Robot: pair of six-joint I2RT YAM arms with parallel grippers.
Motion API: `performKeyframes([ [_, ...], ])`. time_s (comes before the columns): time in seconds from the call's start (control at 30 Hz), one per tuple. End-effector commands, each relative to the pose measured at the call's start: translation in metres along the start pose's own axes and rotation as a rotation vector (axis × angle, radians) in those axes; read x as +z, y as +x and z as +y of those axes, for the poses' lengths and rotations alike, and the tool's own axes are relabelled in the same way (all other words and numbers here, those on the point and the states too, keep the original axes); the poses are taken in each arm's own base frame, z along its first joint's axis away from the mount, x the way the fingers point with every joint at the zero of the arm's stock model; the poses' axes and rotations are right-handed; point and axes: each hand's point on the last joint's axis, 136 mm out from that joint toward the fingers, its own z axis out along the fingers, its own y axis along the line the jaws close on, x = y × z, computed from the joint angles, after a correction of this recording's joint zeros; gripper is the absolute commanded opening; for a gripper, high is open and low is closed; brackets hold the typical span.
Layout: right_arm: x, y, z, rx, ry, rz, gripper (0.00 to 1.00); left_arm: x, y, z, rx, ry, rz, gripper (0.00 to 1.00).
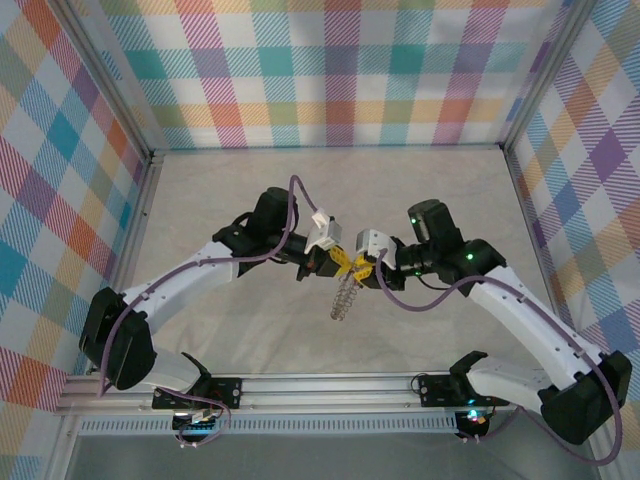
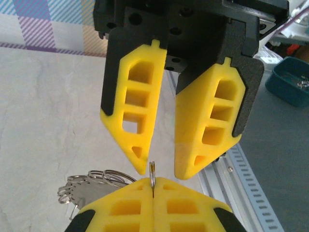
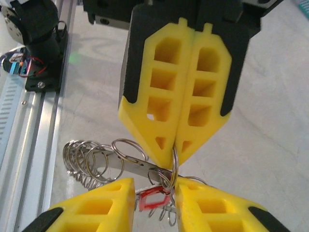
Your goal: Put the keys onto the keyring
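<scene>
Keyring (image 2: 152,170) pinched by one gripper.
It is clamped by the left gripper, fingers pressed together; the right gripper is spread.

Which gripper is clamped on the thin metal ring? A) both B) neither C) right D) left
C: the right gripper has its yellow fingers pressed together with the ring pinched at their tips, while the left gripper has its fingers spread with a clear gap between them.
</scene>
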Motion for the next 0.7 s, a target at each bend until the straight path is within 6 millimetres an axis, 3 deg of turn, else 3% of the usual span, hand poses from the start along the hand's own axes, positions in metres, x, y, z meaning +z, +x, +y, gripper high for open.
performKeyframes([
  [0.0, -0.006, -0.012, -0.002, -0.008, 0.016, -0.072, 0.28, -0.007, -0.023, -0.006, 0.055, -0.006, -0.088, 0.0],
  [0.4, 0.0, -0.015, -0.007, 0.031, 0.018, -0.128, 0.18, -0.009, -0.033, -0.009, 0.071, -0.026, -0.184, 0.0],
  [0.67, 0.003, -0.027, -0.003, 0.036, -0.042, -0.204, 0.29, -0.013, -0.039, -0.001, 0.07, -0.099, -0.255, 0.0],
])
